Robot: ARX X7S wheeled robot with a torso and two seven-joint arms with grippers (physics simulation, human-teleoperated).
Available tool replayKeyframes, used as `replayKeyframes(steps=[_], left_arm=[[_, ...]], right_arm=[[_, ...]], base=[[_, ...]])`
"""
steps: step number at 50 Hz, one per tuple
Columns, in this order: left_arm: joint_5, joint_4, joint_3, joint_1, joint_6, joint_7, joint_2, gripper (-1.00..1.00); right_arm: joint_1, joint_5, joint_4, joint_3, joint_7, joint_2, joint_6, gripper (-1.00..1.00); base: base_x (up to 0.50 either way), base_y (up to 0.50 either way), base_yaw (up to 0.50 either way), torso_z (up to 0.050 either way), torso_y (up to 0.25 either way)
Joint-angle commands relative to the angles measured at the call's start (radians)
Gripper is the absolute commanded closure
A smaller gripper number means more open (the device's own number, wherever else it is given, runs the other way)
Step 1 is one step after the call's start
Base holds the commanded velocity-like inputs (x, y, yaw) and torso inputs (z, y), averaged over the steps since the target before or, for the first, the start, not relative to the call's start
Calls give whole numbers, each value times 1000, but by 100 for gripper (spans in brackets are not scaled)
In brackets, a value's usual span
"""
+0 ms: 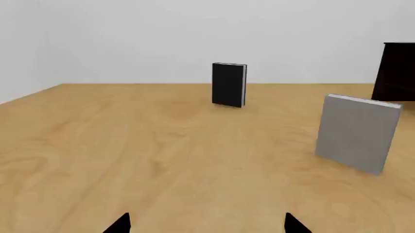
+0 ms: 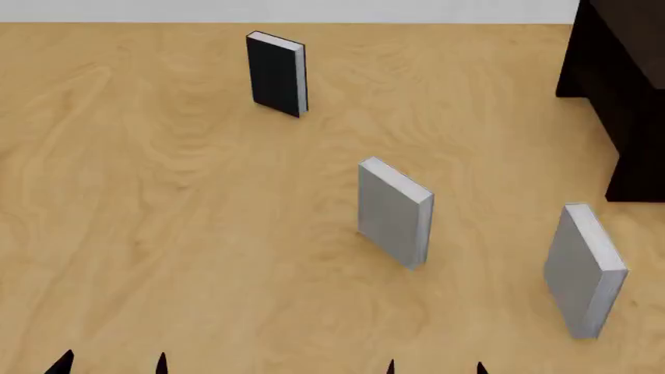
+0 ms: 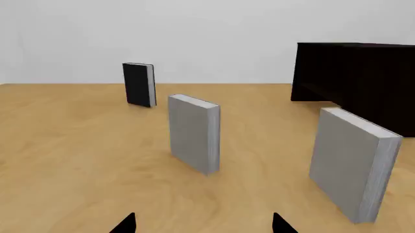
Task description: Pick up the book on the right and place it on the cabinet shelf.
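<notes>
Light is bright, even and diffuse in all three views, with no visible source. The tabletop shows no glare and almost no cast shadows; the upright books leave only faint darkening at their bases. The dark cabinet near the far right corner renders nearly black, its detail lost. Edges look slightly soft; no lens distortion appears.

Black-covered book stands upright w/ white page edges showing, far back on light wood tabletop, well apart from a plain grey book standing upright nearer mid-table, white wall behind.
</notes>
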Motion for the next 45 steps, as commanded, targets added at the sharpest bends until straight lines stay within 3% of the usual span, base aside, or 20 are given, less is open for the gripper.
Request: replayKeyframes(steps=[1,9,12,20,34,45], left_arm=[[-10,0,11,0,0,-11,-10,-100],[-14,8,45,0,-7,-53,-37,-100],[0,88,40,1,-68,-90,-46,-100],[15,211,50,-35,-167,-116,-82,-100],[3,444,52,-143,-494,-138,-105,-100],[-15,547,52,-332,-714,-140,-120,-100]], right_arm=[[0,9,0,-13,13,9,0,-100],[9,103,-33,-12,25,33,44,-100],[19,-2,-163,-49,70,72,154,-100],[82,-9,-321,-43,84,100,325,-100],[230,-25,-512,-41,92,143,628,-100],[381,-29,-620,-49,74,170,891,-100]], base=[[0,0,0,0,0],[0,0,0,0,0],[0,0,0,0,0],[0,0,0,0,0],[0,0,0,0,0],[0,0,0,0,0]])
